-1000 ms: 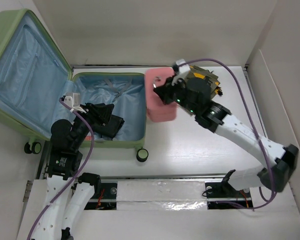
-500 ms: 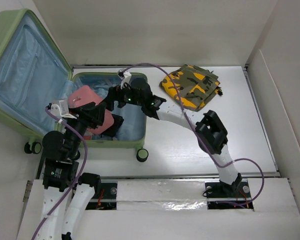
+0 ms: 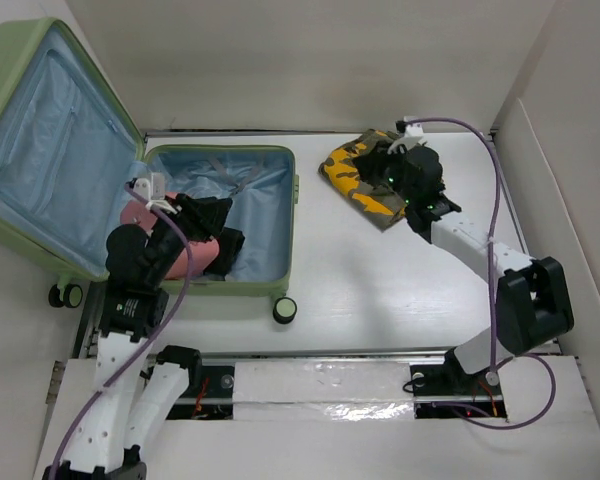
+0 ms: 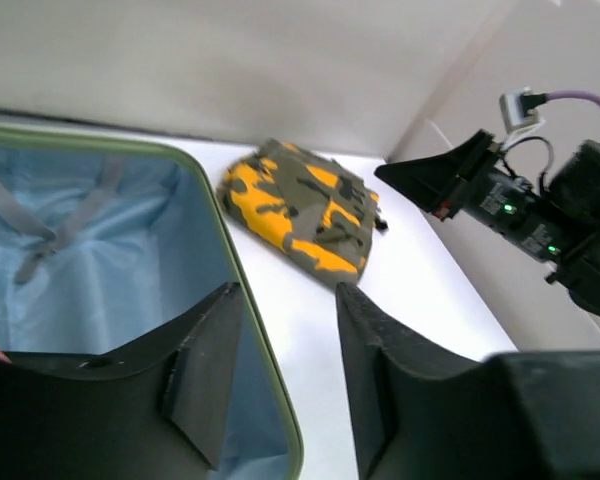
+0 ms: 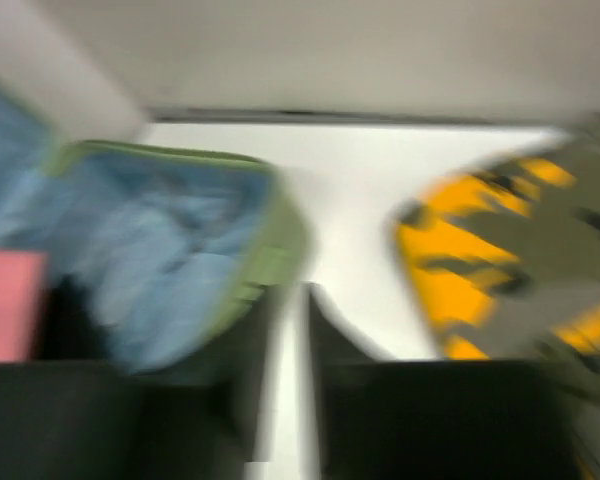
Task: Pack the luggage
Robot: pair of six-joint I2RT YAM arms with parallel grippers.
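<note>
The luggage (image 3: 292, 230) lies open at the left, its lid leaning back and its blue lining showing. Inside its near-left corner sits a pink case (image 3: 183, 262), mostly hidden under my left arm. My left gripper (image 3: 225, 225) hovers above the luggage interior, open, with nothing between the fingers (image 4: 288, 295); the green rim (image 4: 220, 210) runs below them. A camouflage bag (image 3: 345, 170) lies on the table at the back right. My right gripper (image 3: 372, 165) is over it, pointing toward the luggage. In the blurred right wrist view its jaws (image 5: 292, 300) stand slightly open and empty.
White walls close the table at the back and on the right. The luggage's black wheels (image 3: 284, 310) stick out toward the near edge. Bare white tabletop (image 3: 380, 270) lies between the luggage and the camouflage bag (image 4: 300, 205).
My right arm carried the pink case into the luggage, let go of it and swung back right over the camouflage bag. The left gripper stayed above the luggage.
</note>
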